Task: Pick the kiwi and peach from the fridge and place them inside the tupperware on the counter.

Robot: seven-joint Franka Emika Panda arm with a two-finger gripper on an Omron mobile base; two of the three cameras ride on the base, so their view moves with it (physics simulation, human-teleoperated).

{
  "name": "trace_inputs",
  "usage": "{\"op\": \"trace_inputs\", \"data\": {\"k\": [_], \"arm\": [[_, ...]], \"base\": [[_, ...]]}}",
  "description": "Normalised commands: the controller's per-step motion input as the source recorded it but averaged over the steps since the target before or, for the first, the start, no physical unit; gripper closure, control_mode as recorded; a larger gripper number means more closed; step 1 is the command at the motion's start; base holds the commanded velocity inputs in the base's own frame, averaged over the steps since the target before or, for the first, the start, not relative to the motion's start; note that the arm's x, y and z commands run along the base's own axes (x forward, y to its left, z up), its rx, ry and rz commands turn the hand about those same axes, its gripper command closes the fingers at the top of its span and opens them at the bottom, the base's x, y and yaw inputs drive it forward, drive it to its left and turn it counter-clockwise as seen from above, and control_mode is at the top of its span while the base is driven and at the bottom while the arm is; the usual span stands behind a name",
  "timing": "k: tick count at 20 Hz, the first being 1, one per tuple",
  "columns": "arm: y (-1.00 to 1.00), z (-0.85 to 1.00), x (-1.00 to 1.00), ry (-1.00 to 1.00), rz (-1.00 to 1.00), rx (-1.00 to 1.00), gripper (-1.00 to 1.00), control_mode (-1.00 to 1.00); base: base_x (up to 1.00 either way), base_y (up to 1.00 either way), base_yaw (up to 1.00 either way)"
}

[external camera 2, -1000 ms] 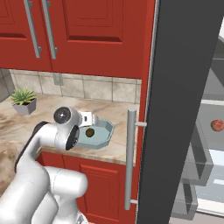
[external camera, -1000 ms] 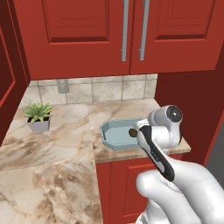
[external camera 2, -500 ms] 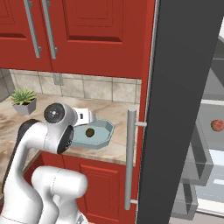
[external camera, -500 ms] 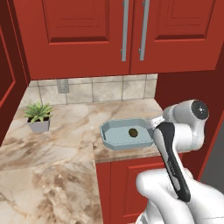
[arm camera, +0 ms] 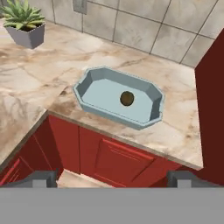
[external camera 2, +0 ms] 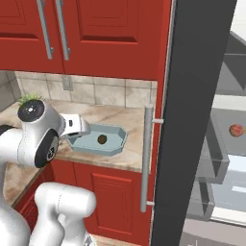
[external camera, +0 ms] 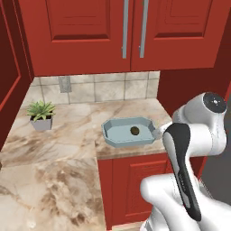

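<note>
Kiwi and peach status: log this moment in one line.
kiwi: in tupperware | peach: on fridge shelf | end effector: open, empty, off the counter edge

No readable text, labels, brands or numbers anywhere. Fridge door (external camera 2: 192,120), red cabinets (external camera: 113,31) and tupperware (arm camera: 118,98) are all plain. Counter (external camera: 67,135) shows only marble veining.

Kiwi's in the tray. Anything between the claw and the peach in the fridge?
Yes. The fridge's open dark grey door stands edge-on between the open claw, which hangs off the beige marble counter, and the small orange-red peach on a shelf inside. The arm must swing around it.
</note>
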Motion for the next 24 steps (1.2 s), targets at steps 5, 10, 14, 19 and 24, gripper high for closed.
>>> {"op": "trace_inputs", "data": {"k": [5,10,14,19,24], "arm": [[0.00,0.00,0.00,0.00,0.00,0.00,-1.00,1.00],[0.00,0.00,0.00,0.00,0.00,0.00,-1.00,1.00],[0.00,0.00,0.00,0.00,0.00,0.00,-1.00,1.00],[0.00,0.00,0.00,0.00,0.00,0.00,-1.00,1.00],[0.00,0.00,0.00,0.00,0.00,0.00,-1.00,1.00]], "base": [[-1.00,-0.25,0.00],[-0.97,-0.95,-0.16],[-0.65,-1.00,-0.09],[-0.35,-1.00,-0.08],[0.02,-0.54,-0.03]]}}
